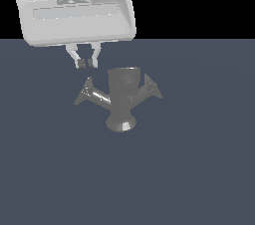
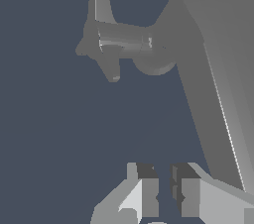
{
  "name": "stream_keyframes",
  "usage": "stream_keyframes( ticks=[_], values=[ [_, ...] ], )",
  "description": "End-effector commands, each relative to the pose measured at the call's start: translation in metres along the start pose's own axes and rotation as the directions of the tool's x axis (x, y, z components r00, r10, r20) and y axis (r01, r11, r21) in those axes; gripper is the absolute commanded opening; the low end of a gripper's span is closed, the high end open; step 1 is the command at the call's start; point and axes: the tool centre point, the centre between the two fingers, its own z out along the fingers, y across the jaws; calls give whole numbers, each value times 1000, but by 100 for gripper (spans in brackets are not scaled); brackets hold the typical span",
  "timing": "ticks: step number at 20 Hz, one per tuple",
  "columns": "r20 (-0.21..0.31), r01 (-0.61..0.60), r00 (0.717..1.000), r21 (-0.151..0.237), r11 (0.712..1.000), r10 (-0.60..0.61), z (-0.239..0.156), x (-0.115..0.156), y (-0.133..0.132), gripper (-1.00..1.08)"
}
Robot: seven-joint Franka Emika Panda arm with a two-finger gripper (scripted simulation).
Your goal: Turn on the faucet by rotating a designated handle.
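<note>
Handle (image 1: pixel 92 94) lies just below the nearly closed, empty tool (image 1: pixel 85 63), beside the faucet (image 1: pixel 122 100).

My arm above the wrist block is cut off at the exterior view's 12 o'clock edge. In the wrist view, my gripper (image 2: pixel 165 191) and the faucet (image 2: pixel 218 69) body run off the frame.

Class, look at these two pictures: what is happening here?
A robot arm's claw hangs just above the longer side handle of a small grey faucet on a dark floor. Its fingers are nearly shut with nothing between them and have not touched the handle, so the faucet is yet to be turned.
</note>
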Motion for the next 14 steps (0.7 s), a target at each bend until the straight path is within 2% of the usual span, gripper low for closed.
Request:
stream_keyframes(
  ticks=[1, 2, 3, 4, 5, 6, 7, 8, 9, 10, 11, 12, 13, 14],
  values=[
    [-14, 71, 997, -22, 997, -72, 26, 18, -9, -70],
    [-18, 99, 995, -32, 995, -99, 26, 14, -23, -70],
    [14, 51, 999, -34, 998, -51, 54, 18, 26, -81],
    [-39, 131, 990, -53, 990, -133, 40, 56, -19, -78],
    [-70, 178, 981, -66, 982, -182, 29, 43, -39, -78],
    [-82, 221, 971, -63, 973, -226, 36, 52, -50, -88],
    [-87, 123, 988, -57, 991, -127, 41, 70, -36, -47],
    [-90, 73, 993, -54, 996, -77, 40, 72, -13, -47],
    [1, 105, 994, -87, 991, -106, 68, 5, -2, 10],
    [68, 131, 990, -109, 985, -124, 101, 16, -18, 10],
    [-20, 78, 997, -95, 992, -80, 89, 87, -12, 3],
    [-70, 48, 996, -85, 995, -54, 70, 76, 1, 3],
    [-19, -13, 1000, -28, 1000, 13, 88, 31, -53, -37],
    [22, -61, 998, 13, 998, 61, 107, 39, -21, -37]
  ],
)
